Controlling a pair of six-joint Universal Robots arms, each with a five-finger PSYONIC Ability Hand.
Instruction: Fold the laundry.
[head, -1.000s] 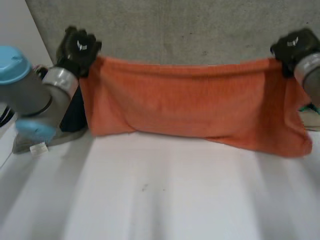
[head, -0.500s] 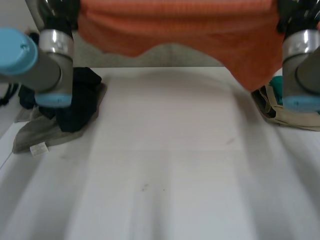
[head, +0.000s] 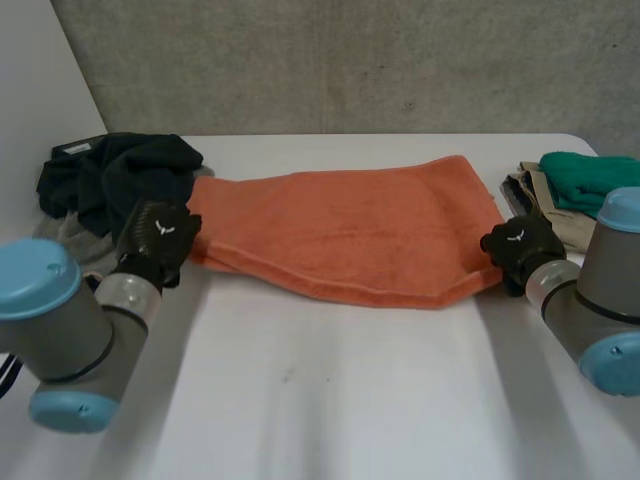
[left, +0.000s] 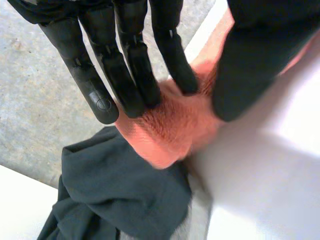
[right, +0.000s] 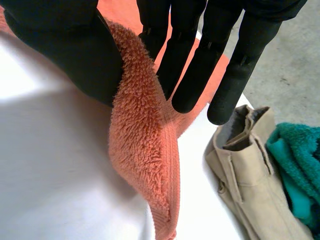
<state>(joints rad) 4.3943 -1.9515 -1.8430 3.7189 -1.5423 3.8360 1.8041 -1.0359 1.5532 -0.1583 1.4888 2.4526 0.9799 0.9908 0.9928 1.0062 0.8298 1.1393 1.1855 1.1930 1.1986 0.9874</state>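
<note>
Lengthwise, orange towel (head: 350, 235) lies between left hand (head: 155, 240) and right hand (head: 520, 250); ends pinched.

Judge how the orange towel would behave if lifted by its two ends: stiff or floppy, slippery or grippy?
Probably floppy: the orange towel buckles into a soft ridge where the right hand pinches it. Likely grippy, not slippery: its looped pile looks rough in the left hand.

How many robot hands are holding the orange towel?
2. The left hand pinches the orange towel at its end beside the dark clothes; the right hand pinches the opposite end.
</note>
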